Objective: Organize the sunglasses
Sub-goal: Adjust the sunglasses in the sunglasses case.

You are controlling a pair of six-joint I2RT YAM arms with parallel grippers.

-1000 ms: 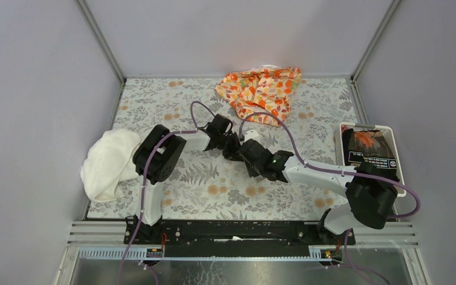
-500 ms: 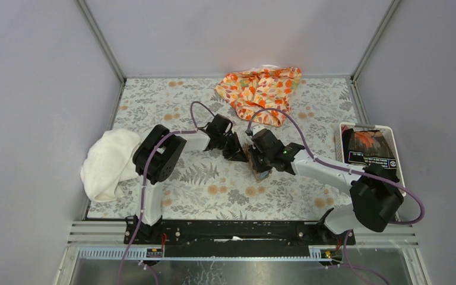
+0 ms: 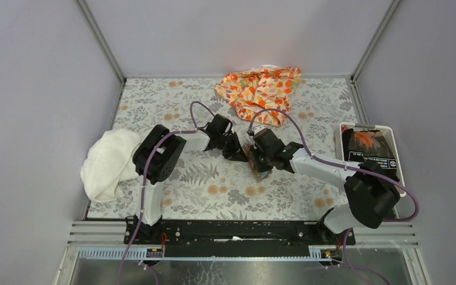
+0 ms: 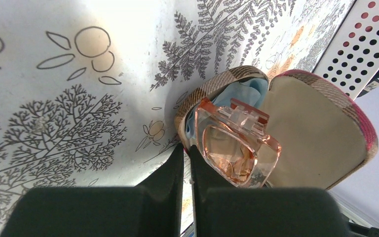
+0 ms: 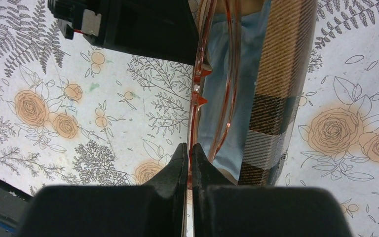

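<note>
The sunglasses [image 4: 237,143], with a thin orange-pink frame, lie folded in the open brown plaid case [image 4: 321,128] on the blue cloth [image 4: 242,94]. My left gripper [image 4: 187,148] is shut on the case's near rim, beside the glasses. In the right wrist view my right gripper [image 5: 188,147] is shut on the sunglasses' frame [image 5: 195,113], over the blue cloth [image 5: 249,74] and next to the plaid case wall [image 5: 276,98]. In the top view both grippers, left [image 3: 241,155] and right [image 3: 255,159], meet at the case [image 3: 262,173] mid-table; the glasses are hidden there.
An orange floral cloth [image 3: 261,92] lies at the back centre. A white towel [image 3: 110,163] lies at the left edge. A white basket [image 3: 339,127] holding a dark packet stands at the right edge. The table has a floral cover.
My right gripper shifted and turned a little over the case. The left arm has not moved.
</note>
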